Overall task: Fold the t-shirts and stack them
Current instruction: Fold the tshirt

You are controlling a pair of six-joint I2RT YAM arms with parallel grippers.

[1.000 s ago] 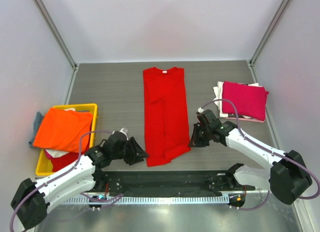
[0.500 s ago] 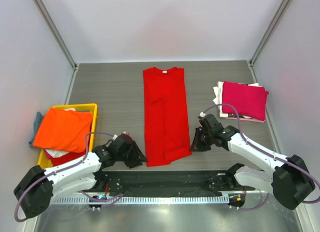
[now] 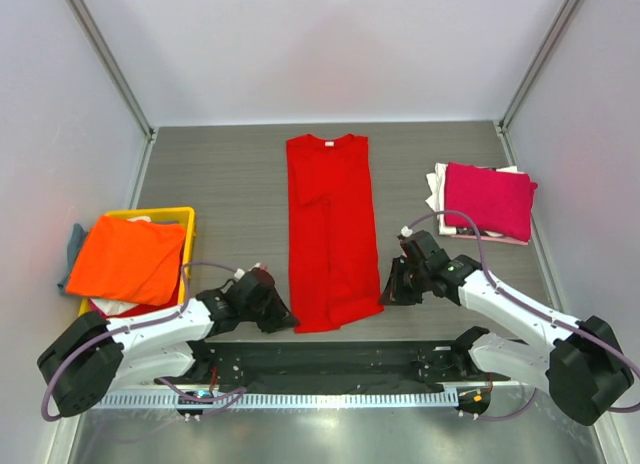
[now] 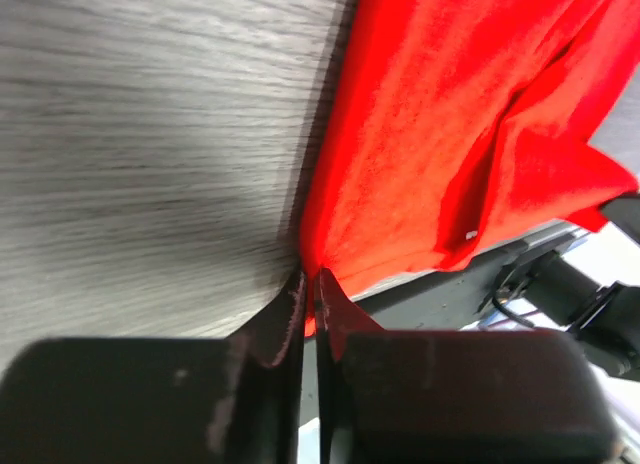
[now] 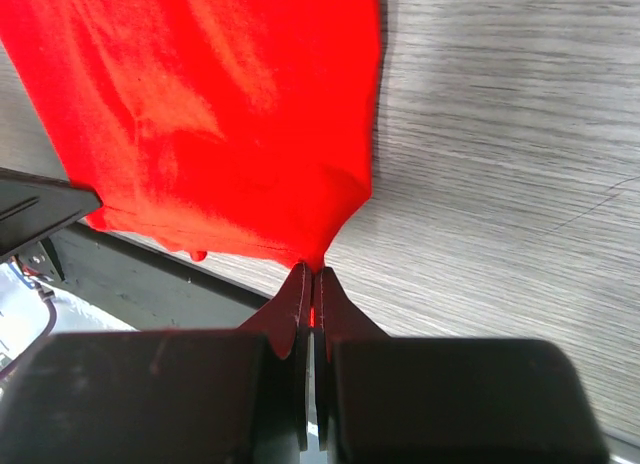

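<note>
A bright red t-shirt [image 3: 328,229] lies folded into a long narrow strip down the middle of the table, neck at the far end. My left gripper [image 3: 286,322] is shut on its near left hem corner, which shows in the left wrist view [image 4: 400,174]. My right gripper [image 3: 388,292] is shut on its near right hem corner, which shows in the right wrist view [image 5: 220,134]. A folded magenta-pink t-shirt [image 3: 488,200] lies on a white one [image 3: 437,184] at the right. An orange t-shirt [image 3: 126,261] tops the pile at the left.
A yellow plastic crate [image 3: 187,218] at the left holds the orange shirt and others under it; a grey cloth [image 3: 75,242] hangs at its left side. The black base rail [image 3: 330,364] runs along the near edge, just in front of the shirt's hem.
My left gripper has come down onto the red shirt's near left hem corner and closed on it; the right was already shut on its own. The shirt itself has hardly moved.
</note>
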